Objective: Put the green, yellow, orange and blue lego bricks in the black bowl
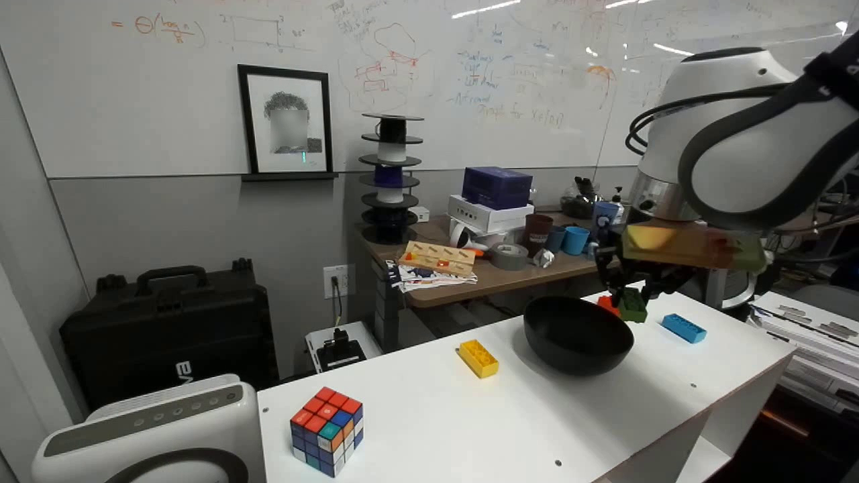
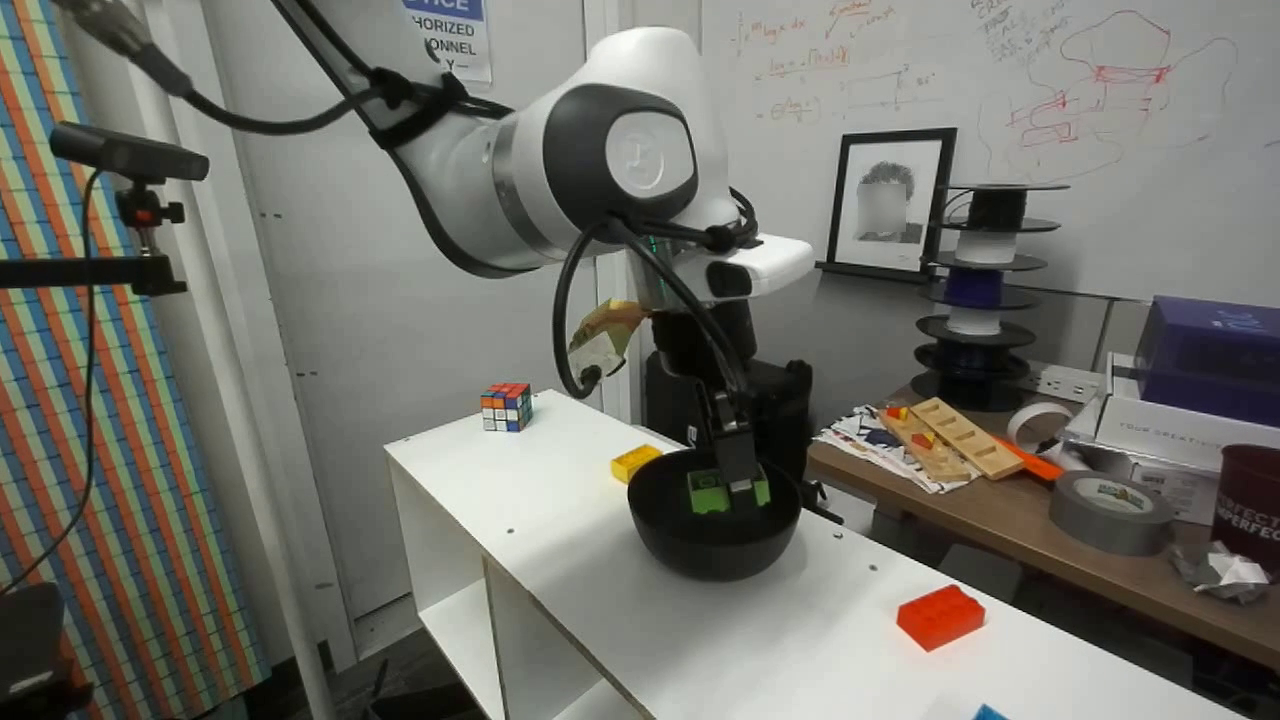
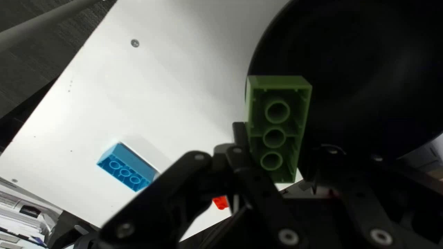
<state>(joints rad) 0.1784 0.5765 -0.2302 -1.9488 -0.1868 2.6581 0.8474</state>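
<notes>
My gripper (image 1: 625,280) is shut on the green brick (image 3: 277,84). In the wrist view one finger lies against the brick's left side; the other is dark against the bowl. The brick is held up at the near rim of the black bowl (image 1: 567,359) and overlaps its edge in the wrist view. In an exterior view the brick (image 2: 708,493) appears across the bowl's opening (image 2: 715,555). The yellow brick (image 1: 478,359) lies on the white surface beside the bowl. The orange-red brick (image 2: 941,616) and light blue brick (image 1: 684,328) lie on its other side.
A puzzle cube (image 1: 327,429) stands at the far end of the white tabletop (image 1: 416,409). A brown desk (image 1: 443,292) with boxes, cups and tape stands behind. A black hard case (image 1: 168,329) and a white appliance (image 1: 154,429) stand near the cube's end.
</notes>
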